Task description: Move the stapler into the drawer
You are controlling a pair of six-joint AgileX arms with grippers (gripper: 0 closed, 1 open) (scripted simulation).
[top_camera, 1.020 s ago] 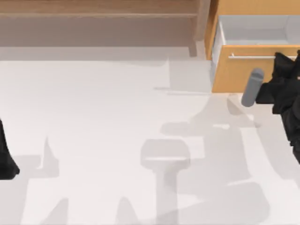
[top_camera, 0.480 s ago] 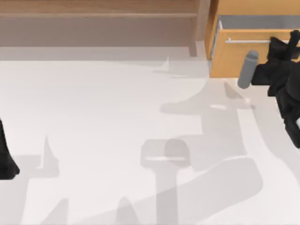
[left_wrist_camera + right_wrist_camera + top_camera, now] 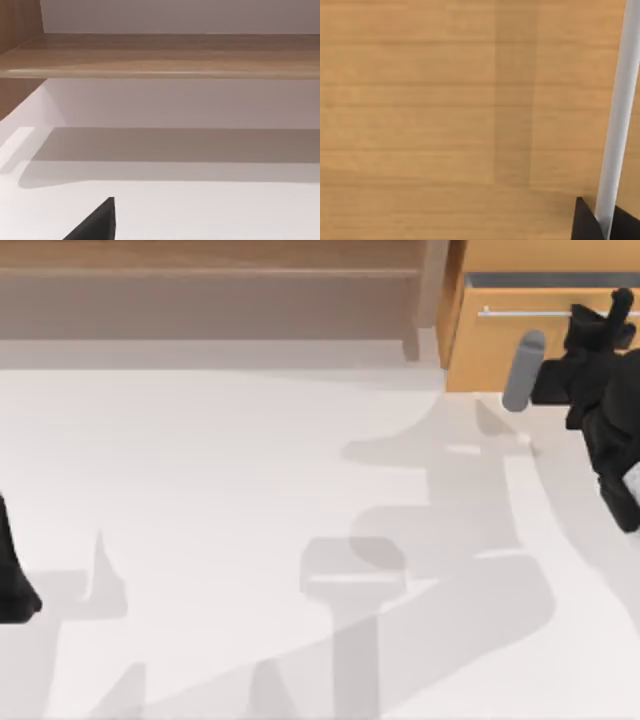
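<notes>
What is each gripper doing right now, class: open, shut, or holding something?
Left gripper: parked at the table's left edge; state cannot be told.
Right gripper: at the drawer handle; state cannot be told.

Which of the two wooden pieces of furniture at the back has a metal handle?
The orange-brown drawer at the top view's right: a silver bar handle runs across its front. The darker brown shelf on the left has none.

Light orange-brown wood with faint straight grain, matt, on the drawer (image 3: 520,350). Smooth silver metal on its handle (image 3: 525,312), softly shiny. Darker brown grained wood on the shelf (image 3: 210,270). Plain matt white on the table (image 3: 200,490). Matt black on the right gripper (image 3: 615,315).
</notes>
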